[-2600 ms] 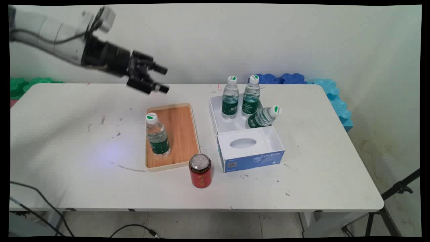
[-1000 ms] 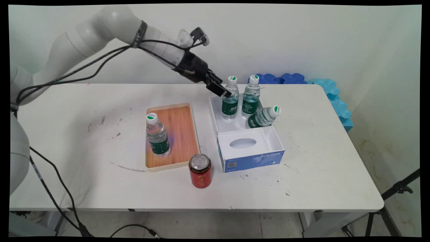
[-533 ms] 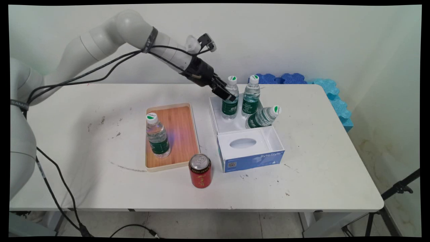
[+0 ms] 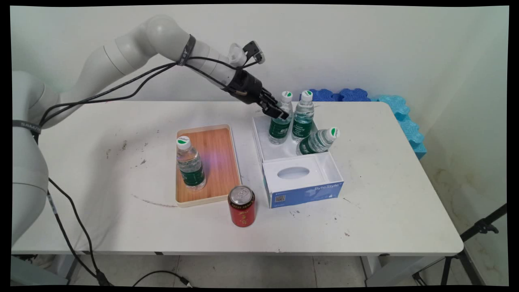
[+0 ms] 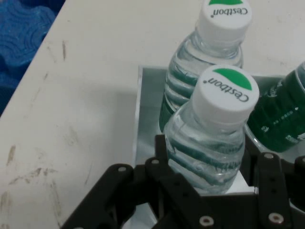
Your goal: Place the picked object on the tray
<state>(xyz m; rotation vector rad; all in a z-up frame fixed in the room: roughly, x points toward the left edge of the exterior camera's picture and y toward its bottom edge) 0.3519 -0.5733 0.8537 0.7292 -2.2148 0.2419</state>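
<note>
My black gripper (image 4: 279, 113) reaches down from the left into the open white and blue box (image 4: 302, 191). It is shut on the neck of the left water bottle (image 4: 279, 129), clear with a green label and a white cap. In the hand view this bottle (image 5: 214, 124) sits between my two fingers (image 5: 161, 149) and leans toward a second upright bottle (image 5: 205, 52) right behind it. That second bottle (image 4: 303, 117) stands just to the right in the main view. A third bottle (image 4: 317, 142) lies tilted over the box's right wall.
A wooden tray (image 4: 219, 162) left of the box holds one more upright water bottle (image 4: 189, 166). A red drink can (image 4: 241, 207) stands in front, between the tray and the box. Blue foam mats (image 4: 365, 95) lie at the table's far right edge.
The gripper swung from the upper left across to the box and went round the left bottle's neck. That bottle's cap has shifted slightly right, toward its neighbour.
</note>
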